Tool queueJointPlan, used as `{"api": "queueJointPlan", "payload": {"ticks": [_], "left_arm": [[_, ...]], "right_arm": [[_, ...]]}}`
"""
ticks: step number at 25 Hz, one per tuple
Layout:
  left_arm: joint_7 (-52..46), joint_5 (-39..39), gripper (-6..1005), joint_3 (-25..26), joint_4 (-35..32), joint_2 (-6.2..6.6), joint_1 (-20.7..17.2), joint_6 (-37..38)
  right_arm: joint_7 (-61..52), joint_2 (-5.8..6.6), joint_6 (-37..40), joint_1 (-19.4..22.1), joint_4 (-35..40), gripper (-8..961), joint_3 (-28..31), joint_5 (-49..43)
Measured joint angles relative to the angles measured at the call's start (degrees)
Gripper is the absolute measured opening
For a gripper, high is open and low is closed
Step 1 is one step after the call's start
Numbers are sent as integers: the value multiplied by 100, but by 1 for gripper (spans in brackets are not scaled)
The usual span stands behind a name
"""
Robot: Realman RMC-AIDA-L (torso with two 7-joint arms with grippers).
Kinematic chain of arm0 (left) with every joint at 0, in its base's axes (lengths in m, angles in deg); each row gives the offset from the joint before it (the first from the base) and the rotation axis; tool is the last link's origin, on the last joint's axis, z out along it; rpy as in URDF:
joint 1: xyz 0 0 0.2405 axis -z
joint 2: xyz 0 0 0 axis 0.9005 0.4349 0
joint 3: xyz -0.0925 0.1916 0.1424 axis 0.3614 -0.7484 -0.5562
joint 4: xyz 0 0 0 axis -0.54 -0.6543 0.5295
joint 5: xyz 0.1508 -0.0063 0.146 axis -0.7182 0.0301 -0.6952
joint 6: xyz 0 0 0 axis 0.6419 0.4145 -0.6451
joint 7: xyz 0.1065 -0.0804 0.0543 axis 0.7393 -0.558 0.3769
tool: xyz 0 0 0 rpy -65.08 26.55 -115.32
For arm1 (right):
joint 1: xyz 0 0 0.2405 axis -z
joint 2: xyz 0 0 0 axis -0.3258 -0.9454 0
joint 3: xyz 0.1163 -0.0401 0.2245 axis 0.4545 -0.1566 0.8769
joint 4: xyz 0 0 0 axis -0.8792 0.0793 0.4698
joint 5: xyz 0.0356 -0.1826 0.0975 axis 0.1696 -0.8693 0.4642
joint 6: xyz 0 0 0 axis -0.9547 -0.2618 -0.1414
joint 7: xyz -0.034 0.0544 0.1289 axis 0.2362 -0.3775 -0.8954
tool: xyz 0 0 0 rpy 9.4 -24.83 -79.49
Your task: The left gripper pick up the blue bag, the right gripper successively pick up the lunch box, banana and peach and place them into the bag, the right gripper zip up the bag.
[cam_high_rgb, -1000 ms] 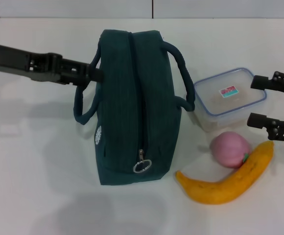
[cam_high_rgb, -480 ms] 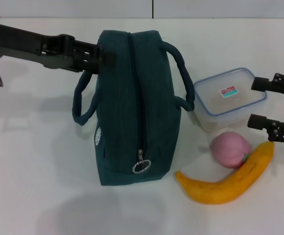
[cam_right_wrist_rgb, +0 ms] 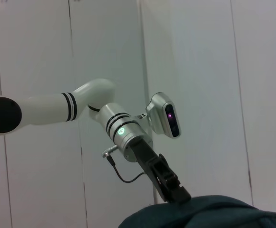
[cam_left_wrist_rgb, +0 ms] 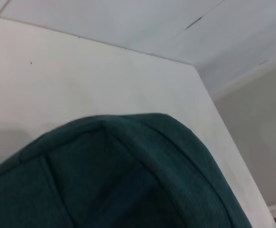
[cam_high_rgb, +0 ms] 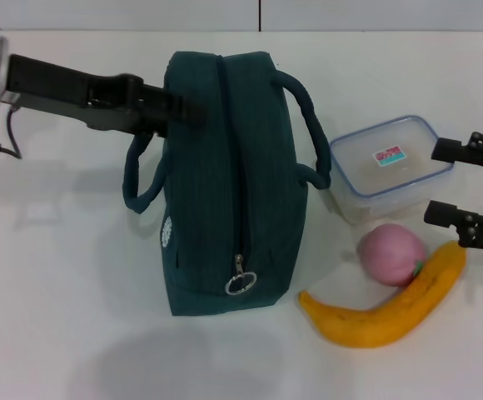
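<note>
We judge the task barely begun: the blue bag (cam_high_rgb: 229, 175) rests on the white table (cam_high_rgb: 58, 317) with its zipper closed along the top and the ring pull (cam_high_rgb: 241, 283) at the 6 o'clock end, and nothing has been packed. The lunch box (cam_high_rgb: 391, 167) sits at 3 o'clock of the bag, lid on; the peach (cam_high_rgb: 390, 254) lies at about 4 o'clock, touching the banana (cam_high_rgb: 387, 304) that curves beneath it. Left to do: lift the bag, open it, load all three items, zip it.

Our left gripper (cam_high_rgb: 193, 111) reaches in from 9 o'clock, its tip over the bag's upper left side beside the near loop handle (cam_high_rgb: 137, 179); we cannot tell whether its fingers are apart or clamped. Our right gripper (cam_high_rgb: 458, 187) waits at 3 o'clock, just beyond the lunch box, fingers spread and holding nothing.

The bag is dark teal fabric, standing full and upright, with padded handles drooping to each side.
</note>
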Motion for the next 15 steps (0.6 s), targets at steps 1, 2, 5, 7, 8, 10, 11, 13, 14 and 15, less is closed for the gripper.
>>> {"api": "queueJointPlan", "payload": {"ticks": [1, 2, 5, 7, 8, 10, 11, 13, 14, 15], "left_arm": [[-12, -5, 787, -23, 3, -9, 4, 2], [-26, -35, 787, -78, 31, -13, 13, 2], [-23, -167, 751, -169, 124, -21, 54, -23], [-5, -209, 679, -178, 139, -28, 65, -32], [33, -233, 643, -180, 142, -35, 76, -38], [176, -234, 554, -169, 145, -42, 97, -41], [186, -226, 501, -166, 145, -42, 97, -41], [204, -195, 408, -149, 147, -47, 95, -42], [197, -189, 368, -146, 148, -50, 90, -42], [185, -189, 328, -145, 148, -53, 86, -42]], "right_arm": [[0, 0, 0, 9, 0, 702, 0, 0], [5, 0, 0, 20, -2, 701, -1, 0], [69, 0, 1, 36, -79, 698, -2, 14], [125, 0, 1, 47, -157, 696, 5, 40], [133, 1, 1, 54, -189, 695, 19, 47], [137, 3, 0, 66, -247, 693, 62, 50], [138, 4, -1, 72, -271, 692, 80, 51], [140, 1, -5, 93, -320, 690, 103, 52], [140, 1, -7, 99, -337, 689, 104, 52], [141, 2, -9, 102, -367, 689, 104, 52]]}}
